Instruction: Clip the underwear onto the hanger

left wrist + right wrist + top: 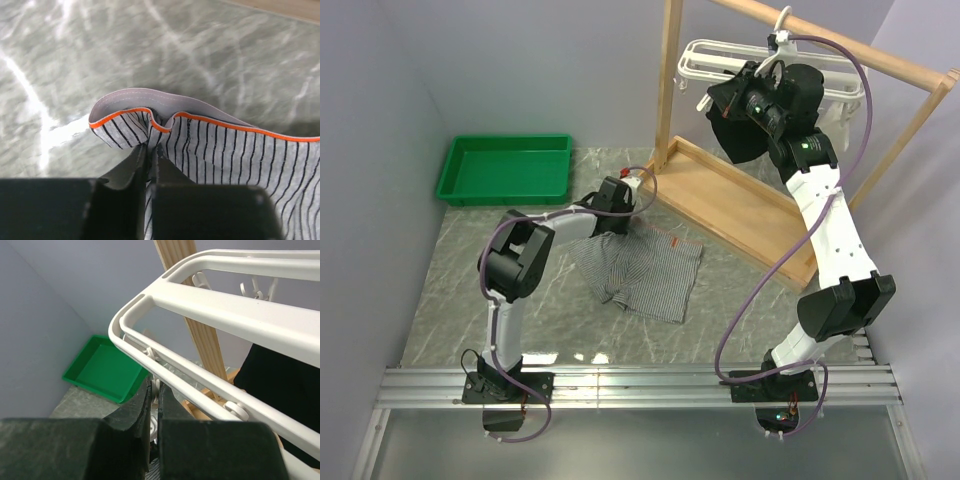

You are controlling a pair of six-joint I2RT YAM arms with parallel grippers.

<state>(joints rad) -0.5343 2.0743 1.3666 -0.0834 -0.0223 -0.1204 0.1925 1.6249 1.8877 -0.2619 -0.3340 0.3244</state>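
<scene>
The left claw (151, 162), at the bottom centre of its wrist view, is clamped on a narrow fold of the underwear (225, 150) just under the orange-edged waistband (210, 119). The rest of the garment lies flat on the table (200, 45), mid-frame in the overhead view. Because the bite is shallow and the cloth thin, the fold may slip free on lifting, or the garment may hang bunched from one corner. The right claw (154, 392), jaws together against the hanger (225, 315) at upper right overhead, could tilt the frame if it pulls; whether it holds anything cannot be told.

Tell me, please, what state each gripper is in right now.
Left gripper: closed on the underwear at its waistband.
Right gripper: closed, apparently pinching a clip of the hanger.
</scene>
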